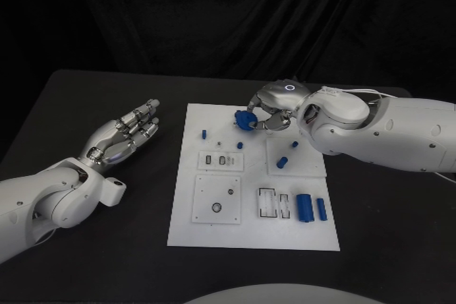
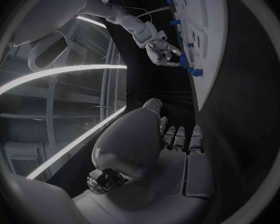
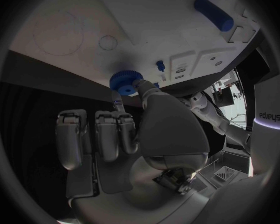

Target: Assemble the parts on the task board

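Note:
The white task board (image 1: 252,218) lies in the middle of the black table. My right hand (image 1: 269,113) hovers over the board's far edge and pinches a blue toothed gear (image 1: 245,121) between thumb and finger. The right wrist view shows the gear (image 3: 124,81) at the fingertips, just above the board (image 3: 146,25). My left hand (image 1: 128,136) lies left of the board, fingers stretched out, holding nothing. From the left wrist view, the left hand (image 2: 159,144) points along the board's edge (image 2: 209,45) toward the right hand (image 2: 164,52).
Small blue pegs (image 1: 203,133) (image 1: 240,145) (image 1: 294,144) stand on the board's far half, and a short cylinder (image 1: 282,162) lies mid-right. Two longer blue cylinders (image 1: 304,207) (image 1: 322,209) lie at the near right beside slotted recesses (image 1: 273,203). A round recess (image 1: 217,208) sits near left.

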Motion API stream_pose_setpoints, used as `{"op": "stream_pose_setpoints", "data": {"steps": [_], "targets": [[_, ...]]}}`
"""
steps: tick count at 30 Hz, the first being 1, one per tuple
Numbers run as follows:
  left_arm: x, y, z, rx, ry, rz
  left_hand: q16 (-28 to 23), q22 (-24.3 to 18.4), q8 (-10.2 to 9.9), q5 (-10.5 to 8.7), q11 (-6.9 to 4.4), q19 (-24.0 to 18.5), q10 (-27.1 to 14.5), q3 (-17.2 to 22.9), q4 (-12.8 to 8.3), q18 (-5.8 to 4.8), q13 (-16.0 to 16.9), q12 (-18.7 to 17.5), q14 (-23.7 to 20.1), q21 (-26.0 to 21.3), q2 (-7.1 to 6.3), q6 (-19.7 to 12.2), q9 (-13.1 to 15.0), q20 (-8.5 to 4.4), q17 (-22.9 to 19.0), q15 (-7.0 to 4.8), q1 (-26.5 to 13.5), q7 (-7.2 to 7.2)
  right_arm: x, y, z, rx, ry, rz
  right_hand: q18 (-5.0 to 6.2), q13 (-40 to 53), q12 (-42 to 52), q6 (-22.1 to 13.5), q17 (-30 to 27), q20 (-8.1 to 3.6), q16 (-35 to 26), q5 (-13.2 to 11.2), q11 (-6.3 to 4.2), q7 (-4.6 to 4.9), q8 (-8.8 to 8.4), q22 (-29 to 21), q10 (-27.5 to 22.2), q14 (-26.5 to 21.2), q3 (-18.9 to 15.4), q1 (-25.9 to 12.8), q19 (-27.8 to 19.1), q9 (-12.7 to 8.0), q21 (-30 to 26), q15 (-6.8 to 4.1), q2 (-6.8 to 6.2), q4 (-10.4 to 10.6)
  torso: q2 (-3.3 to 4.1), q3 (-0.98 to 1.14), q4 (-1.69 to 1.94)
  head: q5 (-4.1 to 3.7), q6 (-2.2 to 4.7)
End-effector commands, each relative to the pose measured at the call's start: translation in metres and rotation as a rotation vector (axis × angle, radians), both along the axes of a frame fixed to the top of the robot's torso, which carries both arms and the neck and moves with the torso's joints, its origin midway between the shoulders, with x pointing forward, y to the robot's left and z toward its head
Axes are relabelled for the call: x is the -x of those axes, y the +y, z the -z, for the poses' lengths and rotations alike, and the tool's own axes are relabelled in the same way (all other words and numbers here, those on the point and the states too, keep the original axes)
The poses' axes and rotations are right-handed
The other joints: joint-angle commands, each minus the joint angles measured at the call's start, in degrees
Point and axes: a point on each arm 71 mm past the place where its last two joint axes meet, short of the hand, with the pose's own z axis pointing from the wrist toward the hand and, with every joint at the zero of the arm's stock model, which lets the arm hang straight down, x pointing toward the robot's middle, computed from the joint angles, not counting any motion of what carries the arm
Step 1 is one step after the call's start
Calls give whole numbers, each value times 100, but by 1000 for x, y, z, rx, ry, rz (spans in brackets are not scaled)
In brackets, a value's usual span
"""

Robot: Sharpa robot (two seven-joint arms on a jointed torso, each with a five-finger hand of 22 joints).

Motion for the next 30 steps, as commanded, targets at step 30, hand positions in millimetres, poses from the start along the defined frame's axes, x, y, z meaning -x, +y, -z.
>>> {"op": "stream_pose_setpoints", "data": {"steps": [30], "targets": [[1,-5,-8,75,-100,50,-21,-9,7,-98,35,6,-5,40,-8,16,-3,-12,-3,-35,-29,-28,-4,50,-10,47,-34,0,-6,28,5,51,30,-64,1,1507,15,-803,1508,68,17,-612,95,-175,-170,1449,606,594,139,-129,499,274,-118,63,-43,-73,-1,-4,-3,38,-115]]}}
